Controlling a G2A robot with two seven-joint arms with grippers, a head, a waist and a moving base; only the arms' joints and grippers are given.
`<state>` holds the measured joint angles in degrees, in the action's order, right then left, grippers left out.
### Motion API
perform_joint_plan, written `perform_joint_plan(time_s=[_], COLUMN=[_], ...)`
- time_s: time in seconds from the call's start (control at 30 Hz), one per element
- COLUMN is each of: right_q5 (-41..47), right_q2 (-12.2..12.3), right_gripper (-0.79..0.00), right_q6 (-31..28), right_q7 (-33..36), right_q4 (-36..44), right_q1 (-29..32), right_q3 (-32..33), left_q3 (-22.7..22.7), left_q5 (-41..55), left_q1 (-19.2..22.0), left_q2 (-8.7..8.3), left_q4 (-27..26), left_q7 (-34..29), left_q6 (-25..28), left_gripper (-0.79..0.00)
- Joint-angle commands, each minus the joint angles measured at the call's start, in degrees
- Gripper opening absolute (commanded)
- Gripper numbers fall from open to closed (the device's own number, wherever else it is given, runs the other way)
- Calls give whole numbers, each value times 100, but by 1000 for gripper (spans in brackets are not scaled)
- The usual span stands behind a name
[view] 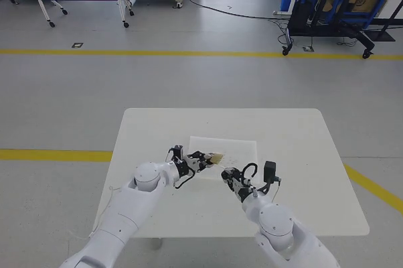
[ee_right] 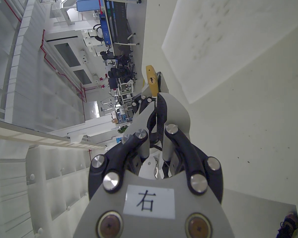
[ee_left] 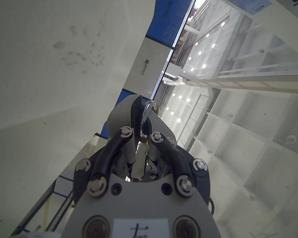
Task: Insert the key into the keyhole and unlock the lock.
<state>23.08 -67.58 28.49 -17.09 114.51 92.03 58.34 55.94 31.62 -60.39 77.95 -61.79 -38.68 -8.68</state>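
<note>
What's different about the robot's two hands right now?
The left gripper clamps the padlock by its silver shackle; the right gripper is pinched shut, its contents hidden. The left gripper is over the white mat's edge; the right gripper's fingertips are over the mat's near edge. Both have closed fingers and sit close together.

A white table [view: 288, 201] stands on a grey floor. Near its middle, towards the far edge, lies a thin white rectangular mat [view: 245, 143], flat on the tabletop and marked with faint grey smudges [ee_left: 77, 50]. Yellow tape lines cross the floor: one beyond the table [view: 188, 52], one level with it on the left [view: 47, 155], and a slanted one on the right [view: 382, 194]. A dark wheeled frame [view: 329, 30] stands at the far right, with a black cable [view: 235, 12] trailing beside it.
</note>
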Motion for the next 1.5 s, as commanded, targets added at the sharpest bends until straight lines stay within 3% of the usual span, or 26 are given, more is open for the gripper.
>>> perform_joint_plan(time_s=[0.0, 0.23, 0.4, 0.57, 0.9, 1.23, 1.47], right_q5=[2, 204, 483, 412, 118, -29, -473], right_q2=[-17, -76, -38, -8, -72, -126, -132], right_gripper=[-785, -785, -785, -785, -785, -785, -785], right_q6=[9, -40, -456, -468, -389, -351, -145], right_q7=[22, 119, 443, 475, 697, 779, 464], right_q4=[-15, -26, 130, 20, -263, -149, 124], right_q1=[-19, -81, 145, 199, -83, -76, 215], right_q3=[-38, 39, 574, 993, 730, 567, 493], left_q3=[-12, 81, 188, 149, 67, 41, 86], left_q5=[-16, -56, 130, 177, 116, 77, 49], left_q1=[-43, -68, -49, 0, 54, 88, 22], left_q2=[-4, -48, -71, -73, -72, -67, -46], left_q4=[-78, -115, -34, 22, 101, 162, 87], left_q7=[-44, -355, -782, -1223, -1544, -1408, -638], left_q6=[-39, 16, 153, 245, 365, 305, 242], left_gripper=[-785, -785, -785, -785, -785, -785, -785])
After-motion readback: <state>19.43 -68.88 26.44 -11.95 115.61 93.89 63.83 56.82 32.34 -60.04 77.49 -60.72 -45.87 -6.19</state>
